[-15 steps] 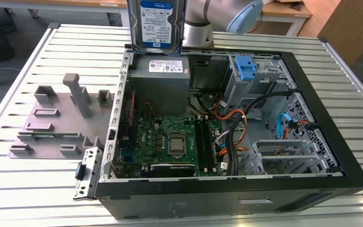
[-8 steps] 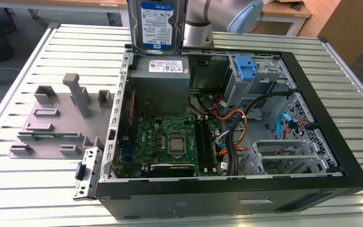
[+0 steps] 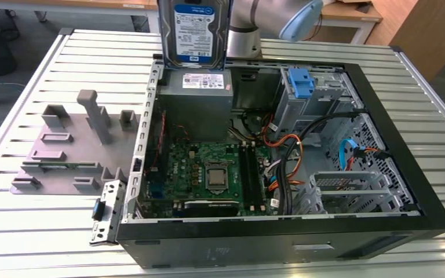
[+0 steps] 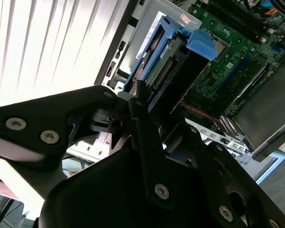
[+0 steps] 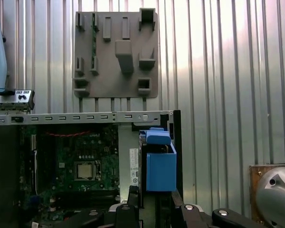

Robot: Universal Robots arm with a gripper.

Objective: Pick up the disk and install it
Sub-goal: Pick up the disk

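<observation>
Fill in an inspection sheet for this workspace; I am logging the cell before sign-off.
Surface: slatted metal table, carrying an open computer case.
Job's things: the disk held upright in the air over the case, label facing the exterior view; not installed.
Clutter: grey fixture plate on the table, at the exterior view's left of the case.
Grippers: pincer shut on the disk.
Cables: orange, black and blue cables loose inside the case.
Surroundings: wooden furniture beyond the table.

The slatted metal counter (image 3: 29, 249) carries an open black computer case (image 3: 284, 246) and, just beside it, a grey moulded fixture plate (image 3: 68, 162).
</observation>
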